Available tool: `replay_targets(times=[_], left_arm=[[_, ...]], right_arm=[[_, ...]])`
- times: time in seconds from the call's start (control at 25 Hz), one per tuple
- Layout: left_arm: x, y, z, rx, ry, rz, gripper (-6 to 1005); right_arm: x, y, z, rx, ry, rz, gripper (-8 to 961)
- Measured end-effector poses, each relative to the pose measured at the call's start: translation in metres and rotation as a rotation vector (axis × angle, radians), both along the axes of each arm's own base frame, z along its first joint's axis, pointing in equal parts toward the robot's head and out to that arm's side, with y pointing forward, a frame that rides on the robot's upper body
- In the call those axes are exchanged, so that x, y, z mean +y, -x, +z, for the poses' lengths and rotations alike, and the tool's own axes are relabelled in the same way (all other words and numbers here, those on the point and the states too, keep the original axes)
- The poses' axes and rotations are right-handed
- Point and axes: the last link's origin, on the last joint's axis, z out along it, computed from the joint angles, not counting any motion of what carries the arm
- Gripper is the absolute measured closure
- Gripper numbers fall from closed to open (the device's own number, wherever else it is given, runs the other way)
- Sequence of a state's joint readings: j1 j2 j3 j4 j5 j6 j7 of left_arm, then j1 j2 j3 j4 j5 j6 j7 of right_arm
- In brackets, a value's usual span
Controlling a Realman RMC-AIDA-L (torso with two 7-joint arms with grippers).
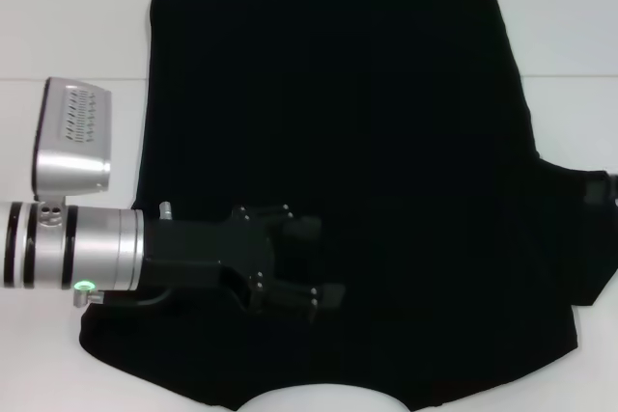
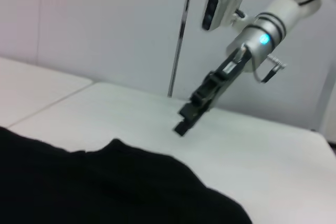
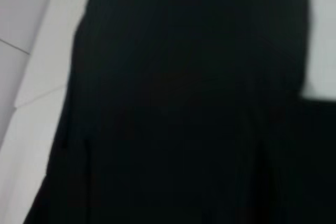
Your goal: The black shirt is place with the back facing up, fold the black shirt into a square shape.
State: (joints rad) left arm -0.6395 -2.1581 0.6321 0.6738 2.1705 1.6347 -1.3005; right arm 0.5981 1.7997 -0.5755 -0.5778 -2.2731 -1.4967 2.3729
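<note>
- Black shirt (image 1: 367,123) is seen spread flat on the white worktop (image 1: 68,16), filling most of the head view, with no lettering on the face that shows.
- One sleeve (image 1: 579,238) is seen sticking out at the shirt's right edge; on the left edge no sleeve is seen.
- A curved edge of the shirt is seen at the near side, with a patch of worktop showing in the hollow.
- Left claw (image 1: 323,262) is reached in from the left, over the near-left part of the shirt, with its fingers (image 1: 301,229) held apart; they are held clear of the cloth.
- Right claw (image 2: 182,121) is seen only in the left wrist view, held above bare worktop beyond the shirt's edge and tilted downward; its fingers are apart.
- In the right wrist view, black cloth is seen filling nearly the whole frame, with strips of worktop along two sides.
</note>
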Motion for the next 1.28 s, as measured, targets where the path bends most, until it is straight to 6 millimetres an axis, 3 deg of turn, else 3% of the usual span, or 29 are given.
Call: replay_targets(times=[0.44,1.0,1.28], left_arm=[[0.0,0.004,-0.002,0.024,-0.012,-0.011,48],[0.001,0.005,-0.002,0.03,-0.023,-0.001,48],[0.003,0.007,-0.001,0.032,-0.033,0.009,48]], right_arm=[[-0.035,-0.033,-0.007,-0.002,0.097,-0.173,63],[-0.019,-0.03,-0.028,-0.043,0.08,-0.187,71],[-0.013,-0.032,-0.032,-0.073,0.071,-0.209,155]])
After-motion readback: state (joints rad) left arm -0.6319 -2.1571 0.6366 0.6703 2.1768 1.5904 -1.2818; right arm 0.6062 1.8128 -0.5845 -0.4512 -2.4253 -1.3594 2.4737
